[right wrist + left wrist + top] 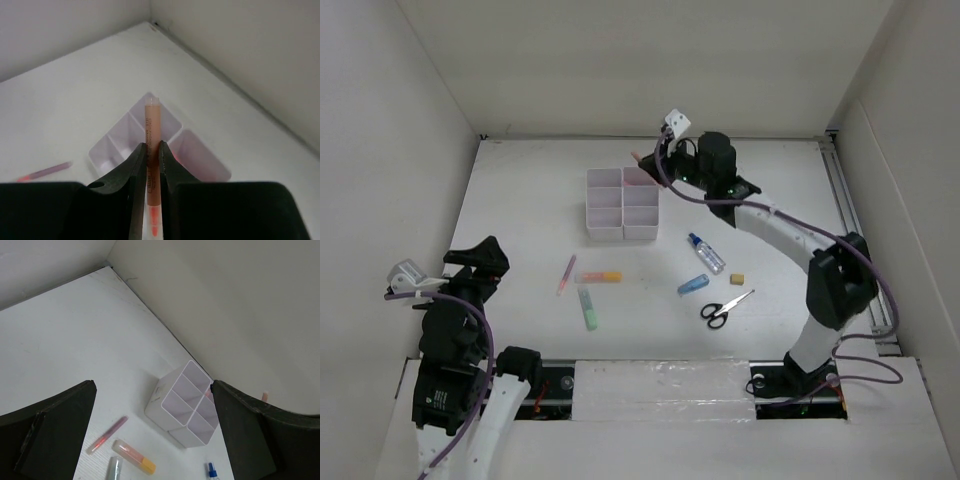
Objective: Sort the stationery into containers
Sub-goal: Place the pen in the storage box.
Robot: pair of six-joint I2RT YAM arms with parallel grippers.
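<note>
Gripping the orange pen [152, 130], the right fingers [136, 170] may release it onto a divider of the trays [205, 150] below them; the left fingers [55, 430] stand wide open.

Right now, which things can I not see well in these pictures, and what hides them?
1. Top view: the right gripper hides most of the orange pen that it holds.
2. Top view: a reddish tint in the far right compartment of the trays, too small to name.
3. Left wrist view: the bottom edge cuts off the bottle and the green highlighter.
4. Right wrist view: the gripper hides the trays' near compartments.
</note>
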